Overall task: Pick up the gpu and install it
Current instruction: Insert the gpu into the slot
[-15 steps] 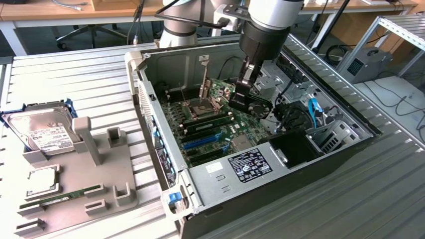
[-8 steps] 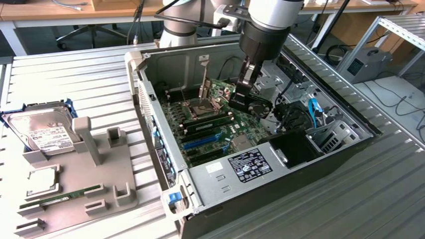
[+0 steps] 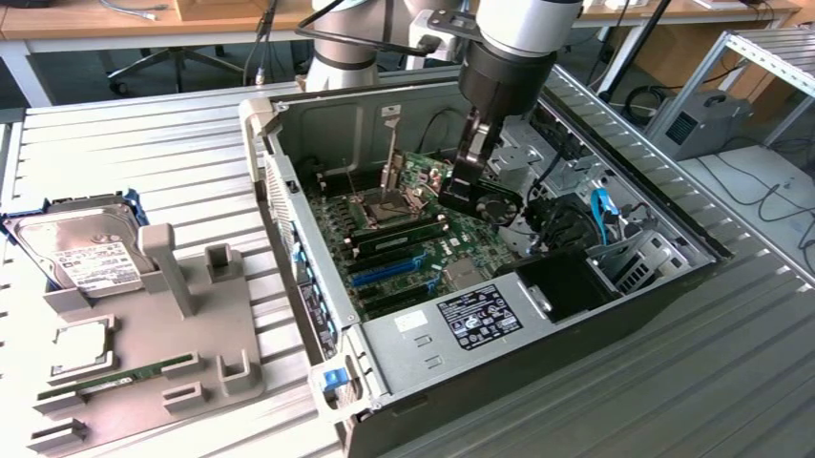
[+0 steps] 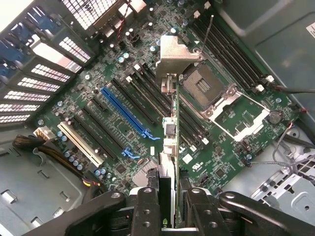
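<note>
The gpu hangs upright inside the open computer case, a little above the motherboard. My gripper is shut on it, reaching down from above. In the wrist view I see the gpu edge-on as a thin green board running away from the gripper, one finger on each side, its silver end bracket at the far end. The long blue slot lies beside the card on the board, not under it.
The case's walls ring the motherboard, with a drive cage and blue cable on the exterior view's right. The open processor socket and memory slots lie near the card. A grey fixture on the exterior view's left holds a hard drive and RAM stick.
</note>
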